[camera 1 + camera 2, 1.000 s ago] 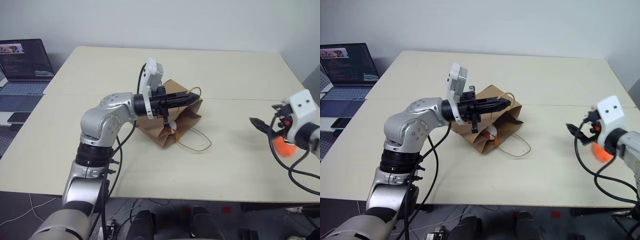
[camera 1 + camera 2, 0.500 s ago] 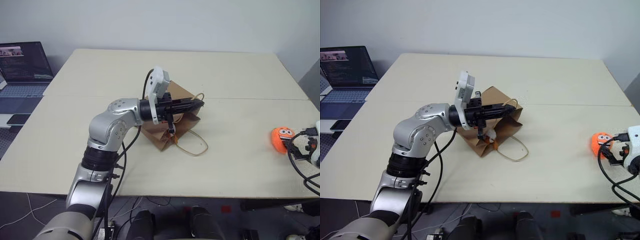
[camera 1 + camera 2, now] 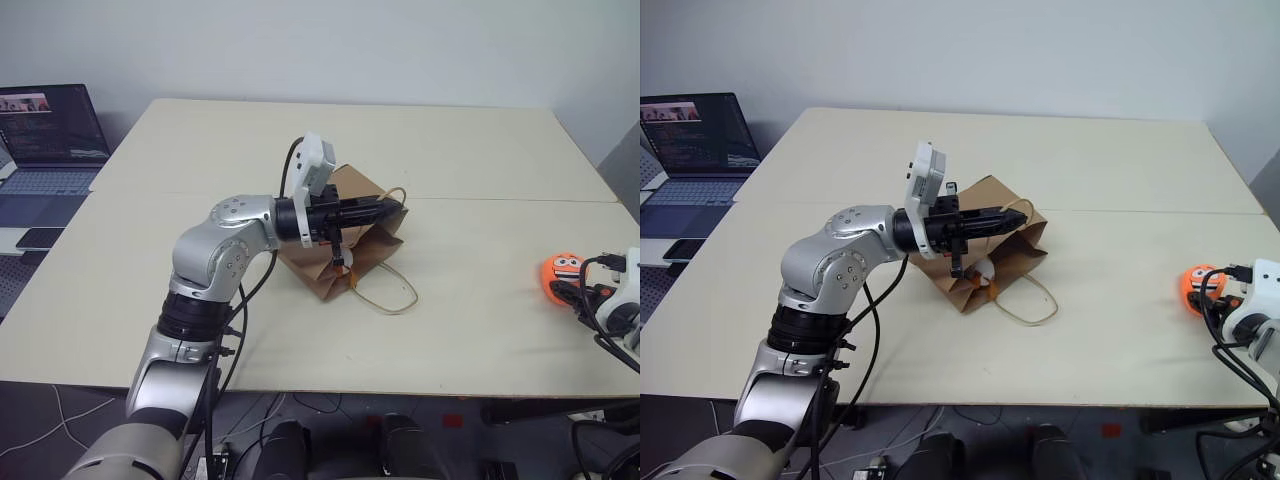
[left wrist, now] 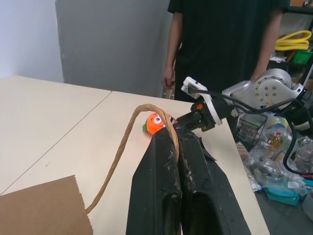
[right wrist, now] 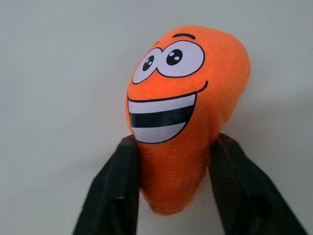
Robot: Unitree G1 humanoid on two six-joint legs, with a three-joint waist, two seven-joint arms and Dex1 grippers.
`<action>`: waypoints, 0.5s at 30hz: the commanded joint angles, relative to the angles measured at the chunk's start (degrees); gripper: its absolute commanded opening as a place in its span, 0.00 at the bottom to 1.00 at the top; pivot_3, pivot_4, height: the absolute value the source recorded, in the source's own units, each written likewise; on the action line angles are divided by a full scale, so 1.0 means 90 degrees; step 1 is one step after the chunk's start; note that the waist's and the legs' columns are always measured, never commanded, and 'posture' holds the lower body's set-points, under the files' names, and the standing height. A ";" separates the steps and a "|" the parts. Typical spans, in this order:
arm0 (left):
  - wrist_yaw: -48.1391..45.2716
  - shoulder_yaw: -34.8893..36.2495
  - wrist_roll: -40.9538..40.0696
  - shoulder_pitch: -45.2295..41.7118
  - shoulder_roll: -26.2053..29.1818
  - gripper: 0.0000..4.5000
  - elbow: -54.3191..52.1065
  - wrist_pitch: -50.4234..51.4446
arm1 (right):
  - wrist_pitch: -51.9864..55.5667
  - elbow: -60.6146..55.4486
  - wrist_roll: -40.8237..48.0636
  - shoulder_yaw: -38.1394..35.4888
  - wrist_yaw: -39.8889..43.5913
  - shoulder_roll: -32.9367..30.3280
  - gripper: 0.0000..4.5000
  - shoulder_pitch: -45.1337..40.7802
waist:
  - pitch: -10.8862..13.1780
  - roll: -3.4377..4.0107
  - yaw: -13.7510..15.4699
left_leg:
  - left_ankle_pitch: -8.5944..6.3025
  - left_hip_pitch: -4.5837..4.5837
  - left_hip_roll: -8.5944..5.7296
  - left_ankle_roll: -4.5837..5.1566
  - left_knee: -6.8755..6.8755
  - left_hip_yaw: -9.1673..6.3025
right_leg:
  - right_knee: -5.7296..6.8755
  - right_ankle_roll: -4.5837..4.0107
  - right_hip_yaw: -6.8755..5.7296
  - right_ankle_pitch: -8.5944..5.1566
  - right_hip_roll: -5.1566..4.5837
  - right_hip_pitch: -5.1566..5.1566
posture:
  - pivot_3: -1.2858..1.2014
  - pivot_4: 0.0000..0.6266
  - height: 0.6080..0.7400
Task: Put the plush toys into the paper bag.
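The brown paper bag (image 3: 352,186) lies on its side at the table's middle, mouth toward the right. My left gripper (image 3: 396,208) is shut on one cord handle (image 4: 125,155) and holds it up. The other handle (image 3: 397,292) lies slack on the table. A white plush toy (image 3: 343,262) with orange feet shows in the bag's mouth, below my left gripper. The orange plush toy (image 5: 181,112) with a grinning face sits near the table's right edge (image 3: 563,271). My right gripper (image 5: 175,142) is shut on its lower end, one finger pressing each side.
An open laptop (image 3: 50,130) stands on a separate desk at the far left. A person in black (image 4: 220,39) stands beyond the table's right side. The table's right and front edges (image 3: 560,385) run close to my right gripper.
My right gripper has dropped down and to the right and shut on the orange plush toy. The left gripper still holds the bag's handle in the same place.
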 commanded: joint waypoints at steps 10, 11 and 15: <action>-0.0411 0.0313 -0.0066 -0.0387 0.0455 0.00 0.0168 -0.0081 | 0.0321 -0.2593 0.1319 0.0898 0.1199 -0.0669 0.00 -0.0142 | 0.0000 0.0001 -0.0011 | 0.0000 0.0000 0.0001 0.0000 -0.0002 -0.0006 | -0.0011 0.0004 -0.0005 0.0002 0.0002 0.0004 | 0.52 0.24 1.00; -0.0432 0.0330 -0.0074 -0.0395 0.0471 0.00 0.0182 -0.0090 | 0.0400 -0.2706 0.1461 0.0923 0.1243 -0.0689 0.00 -0.0182 | 0.0000 0.0001 -0.0006 | 0.0000 0.0001 0.0003 0.0001 -0.0002 -0.0009 | -0.0012 0.0004 -0.0008 0.0002 0.0002 0.0006 | 0.52 0.24 1.00; -0.0504 0.0353 -0.0080 -0.0454 0.0554 0.00 0.0210 -0.0020 | 0.1021 -0.3294 0.2687 0.1082 0.1523 -0.0678 0.00 -0.0608 | 0.0001 0.0000 0.0010 | -0.0001 -0.0005 0.0003 0.0001 -0.0001 -0.0019 | -0.0018 0.0004 -0.0015 0.0002 0.0002 0.0008 | 0.52 0.24 1.00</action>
